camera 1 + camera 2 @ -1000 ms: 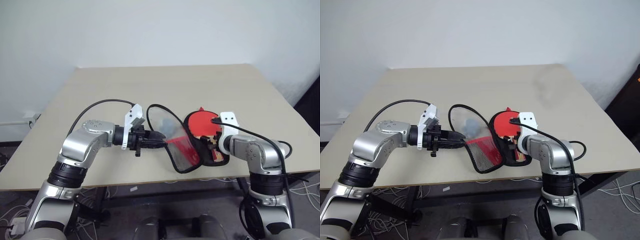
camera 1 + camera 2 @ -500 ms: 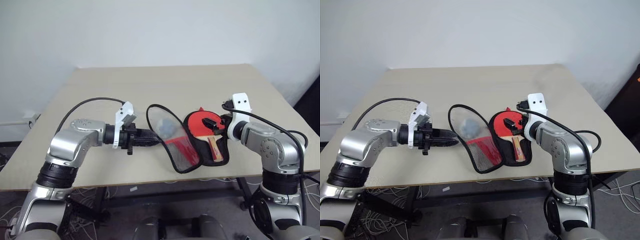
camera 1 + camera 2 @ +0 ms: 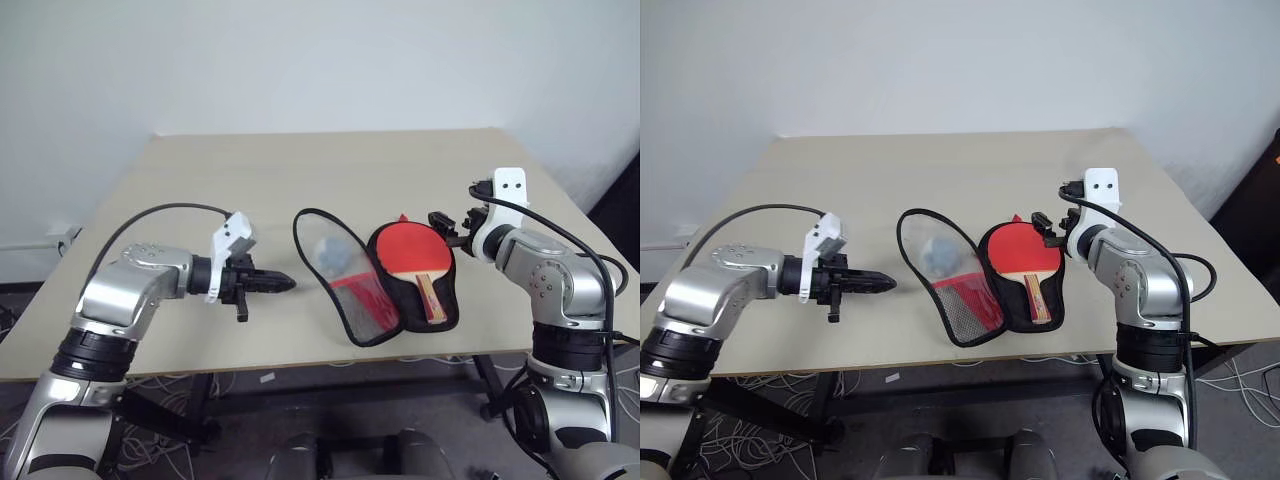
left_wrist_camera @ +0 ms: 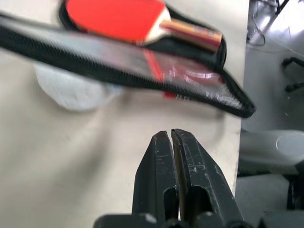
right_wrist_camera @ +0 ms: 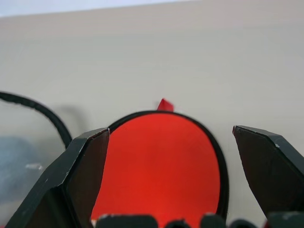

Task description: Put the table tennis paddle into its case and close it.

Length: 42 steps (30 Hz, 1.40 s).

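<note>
both my grippers are empty: left gripper (image 3: 283,283) pinched together beside the open case (image 3: 345,290), right gripper (image 3: 447,223) spread above the table tennis paddle (image 3: 408,252).

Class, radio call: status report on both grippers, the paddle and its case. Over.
Left gripper shut, empty, beside the case. Right gripper open, above the table tennis paddle. Paddle lies in the open case, clear flap up. Nothing blocking.

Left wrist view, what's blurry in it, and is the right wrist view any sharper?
Left wrist view: the case flap and paddle smear softly, while the shut left end effector is crisp. Right wrist view: the open right end effector fingers loom soft-edged up close; the paddle face is fairly clear, and the flap at the side is hazy.
</note>
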### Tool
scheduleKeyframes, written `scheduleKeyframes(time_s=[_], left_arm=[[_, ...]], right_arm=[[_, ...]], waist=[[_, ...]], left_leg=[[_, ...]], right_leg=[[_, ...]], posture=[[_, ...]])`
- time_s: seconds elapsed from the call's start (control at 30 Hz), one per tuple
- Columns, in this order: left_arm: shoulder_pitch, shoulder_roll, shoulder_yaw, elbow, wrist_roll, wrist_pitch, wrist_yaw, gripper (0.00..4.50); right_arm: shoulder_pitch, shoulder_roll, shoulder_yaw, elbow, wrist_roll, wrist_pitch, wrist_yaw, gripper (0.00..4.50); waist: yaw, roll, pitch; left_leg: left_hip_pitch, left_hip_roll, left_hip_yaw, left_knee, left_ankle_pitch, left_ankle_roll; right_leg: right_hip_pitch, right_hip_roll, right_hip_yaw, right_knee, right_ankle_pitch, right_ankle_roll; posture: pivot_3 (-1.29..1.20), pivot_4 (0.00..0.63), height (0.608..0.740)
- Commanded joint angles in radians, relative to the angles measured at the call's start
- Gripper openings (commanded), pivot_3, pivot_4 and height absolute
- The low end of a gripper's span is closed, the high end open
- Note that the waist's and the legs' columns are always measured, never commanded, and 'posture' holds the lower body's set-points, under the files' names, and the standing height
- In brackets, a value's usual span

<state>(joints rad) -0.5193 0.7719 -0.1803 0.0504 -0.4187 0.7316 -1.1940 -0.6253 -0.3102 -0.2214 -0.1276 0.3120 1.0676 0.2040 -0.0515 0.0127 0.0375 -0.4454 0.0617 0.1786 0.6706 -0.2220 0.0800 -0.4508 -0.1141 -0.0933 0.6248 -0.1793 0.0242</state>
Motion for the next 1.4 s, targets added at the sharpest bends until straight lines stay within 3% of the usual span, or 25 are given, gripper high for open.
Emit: scheduleKeyframes(time_s=[0.03, 0.4, 0.57, 0.7, 0.83, 0.97, 1.07, 1.3, 1.4], left_arm=[[-0.043, -0.052, -0.056, 0.051, 0.055, -0.055, -0.002, 0.02], [-0.239, -0.362, -0.051, 0.301, 0.068, -0.131, 0.041, 0.02], [-0.338, -0.527, -0.026, 0.475, 0.085, -0.168, 0.131, 0.02], [-0.379, -0.649, -0.037, 0.623, 0.154, -0.250, 0.244, 0.02], [-0.384, -0.683, -0.056, 0.662, 0.191, -0.252, 0.232, 0.02], [-0.339, -0.638, -0.056, 0.545, 0.161, -0.203, 0.134, 0.02], [-0.302, -0.588, -0.022, 0.450, 0.105, -0.111, 0.086, 0.52], [-0.226, -0.525, 0.043, 0.246, -0.027, 0.216, 0.132, 2.84], [-0.208, -0.538, 0.057, 0.232, -0.039, 0.300, 0.191, 2.84]], right_arm=[[-0.040, -0.016, -0.042, -0.024, 0.010, -0.055, -0.009, 4.50], [-0.039, 0.006, -0.123, -0.051, 0.029, -0.116, -0.061, 4.50], [-0.115, 0.052, -0.277, -0.019, 0.078, -0.198, -0.173, 4.50], [-0.128, 0.049, -0.307, 0.001, 0.084, -0.222, -0.209, 4.50], [-0.109, 0.052, -0.285, 0.013, 0.078, -0.219, -0.227, 4.50], [-0.075, 0.061, -0.254, 0.006, 0.074, -0.229, -0.231, 4.50], [-0.061, 0.064, -0.247, 0.005, 0.080, -0.233, -0.233, 4.50], [-0.059, 0.055, -0.241, 0.024, 0.084, -0.249, -0.234, 4.50], [-0.064, 0.054, -0.237, 0.038, 0.083, -0.258, -0.233, 4.50]], waist=[[-0.001, 0.000, 0.000], [0.003, 0.000, 0.000], [0.004, 0.000, 0.000], [0.004, 0.000, 0.000], [0.000, 0.000, 0.000], [-0.003, 0.000, 0.000], [-0.003, 0.001, 0.000], [0.004, 0.001, 0.000], [0.004, 0.001, 0.000]], left_leg=[[0.000, 0.000, 0.000, 0.000, 0.000, 0.000], [0.000, 0.000, -0.001, 0.003, 0.000, 0.001], [0.000, 0.000, -0.003, 0.005, 0.000, 0.001], [0.001, 0.001, -0.005, 0.005, 0.000, 0.002], [0.001, 0.001, -0.005, 0.005, 0.000, 0.002], [0.001, 0.002, -0.005, 0.005, 0.001, 0.004], [0.001, 0.003, -0.008, 0.005, 0.001, 0.004], [0.000, 0.002, -0.019, 0.008, 0.001, 0.006], [0.000, 0.001, -0.020, 0.008, 0.000, 0.005]], right_leg=[[0.000, 0.000, 0.000, 0.000, 0.000, 0.000], [0.001, 0.001, 0.000, 0.000, 0.001, 0.000], [0.003, 0.003, 0.000, -0.001, 0.001, 0.000], [0.005, 0.004, 0.000, -0.001, 0.001, 0.000], [0.004, 0.005, 0.001, -0.001, 0.001, 0.000], [0.004, 0.006, 0.001, -0.001, 0.001, -0.001], [0.004, 0.006, 0.002, -0.001, 0.001, -0.002], [0.006, 0.006, 0.001, -0.001, 0.000, -0.001], [0.007, 0.006, 0.000, -0.001, 0.000, -0.001]], posture=[[0.00, 0.000, 0.724], [0.00, 0.000, 0.724], [0.00, 0.000, 0.724], [0.00, 0.000, 0.724], [0.00, 0.000, 0.724], [0.00, 0.000, 0.724], [0.00, 0.000, 0.724], [0.00, 0.000, 0.724], [0.00, 0.000, 0.724]])
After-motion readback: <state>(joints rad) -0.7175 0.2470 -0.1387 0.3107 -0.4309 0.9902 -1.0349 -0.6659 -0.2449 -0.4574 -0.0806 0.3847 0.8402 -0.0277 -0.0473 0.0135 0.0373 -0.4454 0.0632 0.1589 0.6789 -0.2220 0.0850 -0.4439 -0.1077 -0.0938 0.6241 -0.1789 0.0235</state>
